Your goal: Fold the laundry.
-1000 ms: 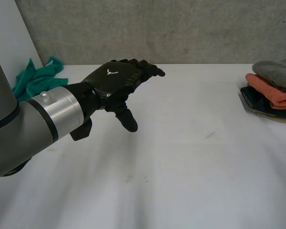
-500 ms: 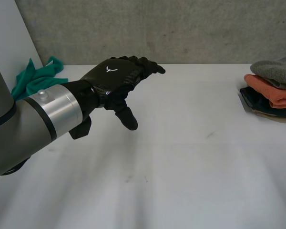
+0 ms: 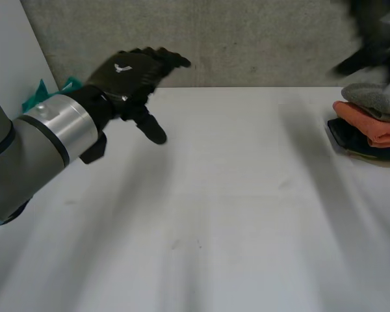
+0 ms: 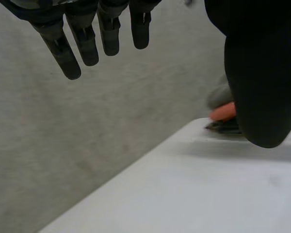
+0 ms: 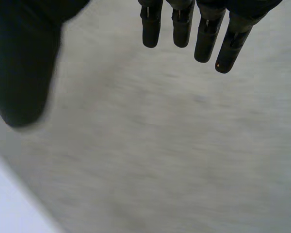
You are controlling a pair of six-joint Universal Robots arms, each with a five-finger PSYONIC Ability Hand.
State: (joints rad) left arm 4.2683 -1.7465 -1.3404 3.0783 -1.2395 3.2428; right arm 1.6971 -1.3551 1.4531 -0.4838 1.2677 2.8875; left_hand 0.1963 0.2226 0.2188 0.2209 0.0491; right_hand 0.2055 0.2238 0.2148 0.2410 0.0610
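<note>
My left hand (image 3: 127, 71) hovers open above the table's back left, fingers straight and thumb hanging down, holding nothing. In its wrist view the fingers (image 4: 87, 46) point at the wall, and the folded stack (image 4: 223, 114) lies far off beyond the thumb. A crumpled teal cloth (image 3: 31, 101) lies behind the left arm at the back left edge. At the far right sits a stack of folded laundry (image 3: 370, 127): grey on top, orange below, dark at the bottom. My right hand (image 3: 377, 29) is a dark blur above that stack. Its fingers (image 5: 182, 29) are straight and empty.
The white table (image 3: 234, 214) spreads bare between the teal cloth and the stack. A grey concrete wall (image 3: 247, 39) runs along the back edge. A white panel (image 3: 6, 52) stands at the far left.
My left hand has lifted and swung back toward the left, still open. My right hand has come into the head view above the stack at the right.
</note>
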